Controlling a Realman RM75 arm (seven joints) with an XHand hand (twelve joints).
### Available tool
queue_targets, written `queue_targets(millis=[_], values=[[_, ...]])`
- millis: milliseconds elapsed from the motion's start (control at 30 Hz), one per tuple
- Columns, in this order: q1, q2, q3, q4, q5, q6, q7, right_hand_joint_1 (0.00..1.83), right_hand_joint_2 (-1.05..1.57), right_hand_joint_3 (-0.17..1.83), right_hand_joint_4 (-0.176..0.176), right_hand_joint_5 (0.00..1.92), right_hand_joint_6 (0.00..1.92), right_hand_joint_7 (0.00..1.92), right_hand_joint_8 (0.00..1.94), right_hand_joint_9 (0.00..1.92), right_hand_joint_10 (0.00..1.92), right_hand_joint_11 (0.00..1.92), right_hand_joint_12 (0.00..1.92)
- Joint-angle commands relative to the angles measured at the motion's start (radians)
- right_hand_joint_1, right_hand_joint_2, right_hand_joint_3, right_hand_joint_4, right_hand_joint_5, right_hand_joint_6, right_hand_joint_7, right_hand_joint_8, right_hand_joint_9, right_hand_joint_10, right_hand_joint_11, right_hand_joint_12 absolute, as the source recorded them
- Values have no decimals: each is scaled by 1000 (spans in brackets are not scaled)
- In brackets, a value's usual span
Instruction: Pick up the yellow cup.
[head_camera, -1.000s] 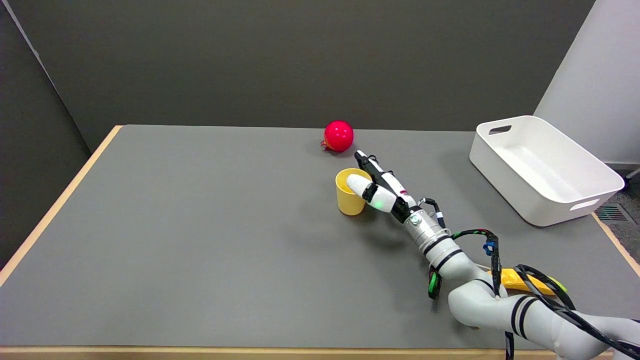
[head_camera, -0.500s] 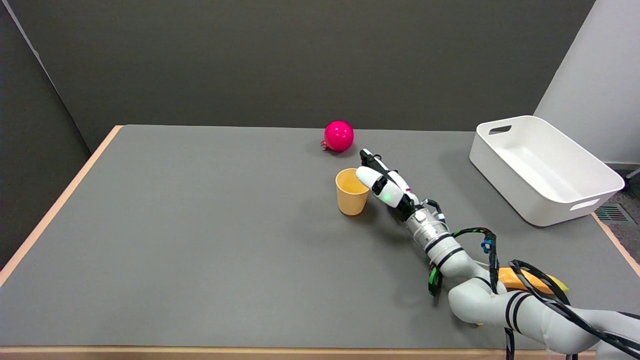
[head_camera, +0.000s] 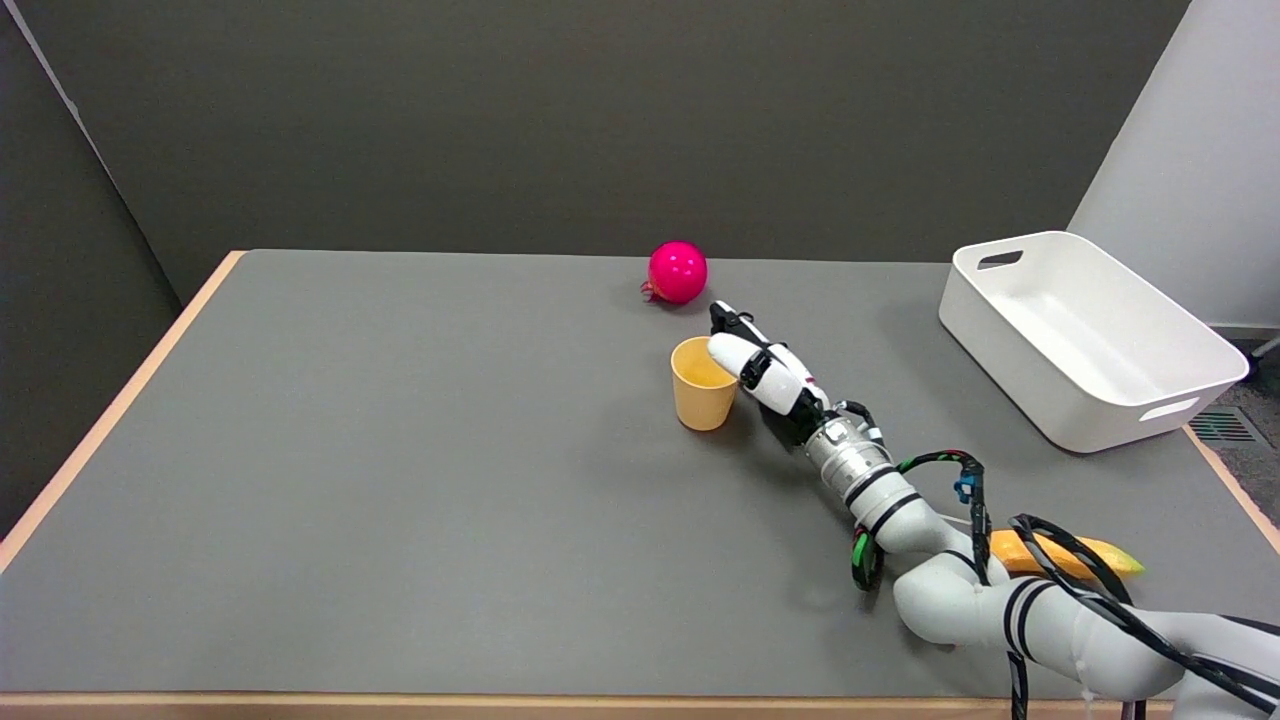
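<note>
Beside the upright yellow plastic cup (head_camera: 703, 386), the black-and-white right hand (head_camera: 765, 370) reaches in, fingers apart at its rim, holding nothing, apparently positioning to grasp.

even, soft overhead light; faint shadows; sharp

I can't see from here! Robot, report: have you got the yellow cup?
Right robot hand at the yellow cup's rim, not holding it. Cup upright on table. Pink ball behind, apart.
</note>
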Motion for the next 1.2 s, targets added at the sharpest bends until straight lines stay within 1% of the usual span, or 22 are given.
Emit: queue_targets(millis=[33, 300, 533, 667, 733, 800, 933, 1133, 1200], values=[[24, -21, -10, -17, -76, -1, 87, 353, 520, 962, -72, 8, 29, -1, -1, -1, 28, -1, 323], [36, -21, -11, -26, -102, -3, 83, 385, 516, 959, -67, 13, 46, -1, -1, -1, 26, -1, 344], [35, -21, -10, -37, -115, -3, 85, 608, 550, 961, -57, 15, 57, -1, -1, -1, 17, -1, 346], [36, -21, -7, -48, -123, -5, 87, 638, 546, 947, -52, -1, 44, -1, -1, -1, 8, -1, 325], [36, -21, -5, -51, -123, -7, 87, 683, 545, 942, -53, -1, 44, -1, -1, -1, -1, -1, 310], [36, -21, -3, -54, -122, -7, 87, 800, 545, 932, -54, -1, 3, -1, -1, -1, -1, -1, 285], [36, -21, 1, -60, -122, -7, 87, 902, 540, 917, -47, -1, -1, -1, -1, -1, -1, -1, 242], [40, -14, 14, -86, -136, -4, 72, 882, 529, 899, -45, -1, -1, -1, -1, -1, -1, -1, 219], [37, -19, 2, -72, -123, 3, 87, 876, 523, 891, -44, -1, -1, -1, -1, -1, -1, -1, 216]])
